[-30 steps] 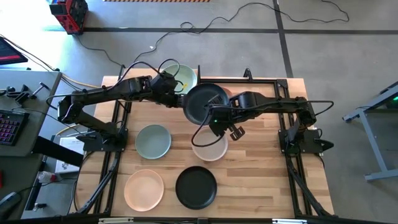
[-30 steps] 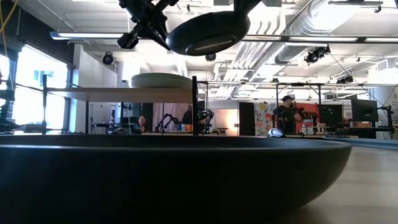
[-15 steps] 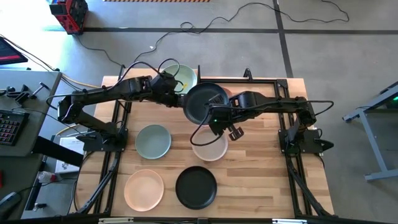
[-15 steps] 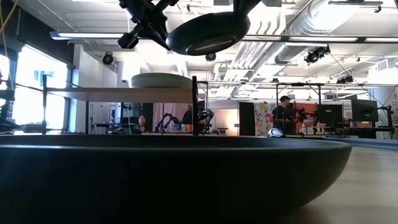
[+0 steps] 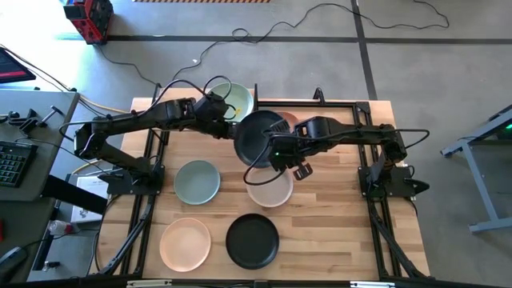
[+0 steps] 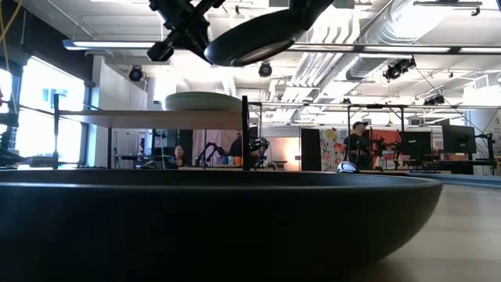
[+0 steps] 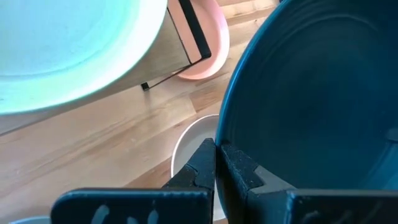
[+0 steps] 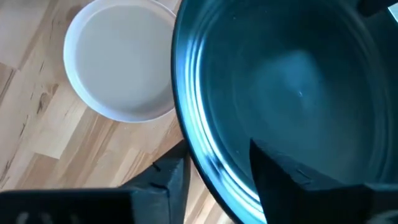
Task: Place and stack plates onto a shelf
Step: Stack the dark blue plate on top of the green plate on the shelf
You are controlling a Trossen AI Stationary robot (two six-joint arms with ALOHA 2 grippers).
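Item: black plate, hanging tilted in the air just beside the shelf, over the worktop.
Left claw: you are seeing it pinching the plate's left rim, shut.
Right claw: standing open astride the opposite rim, no longer gripping.
Shelf is lying behind the plate, green plate already sitting on it; left arm is nearer.

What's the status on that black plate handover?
Left hand shut on the black plate, held aloft. Right hand open astride its rim. Shelf carries one pale green plate; nothing blocking.
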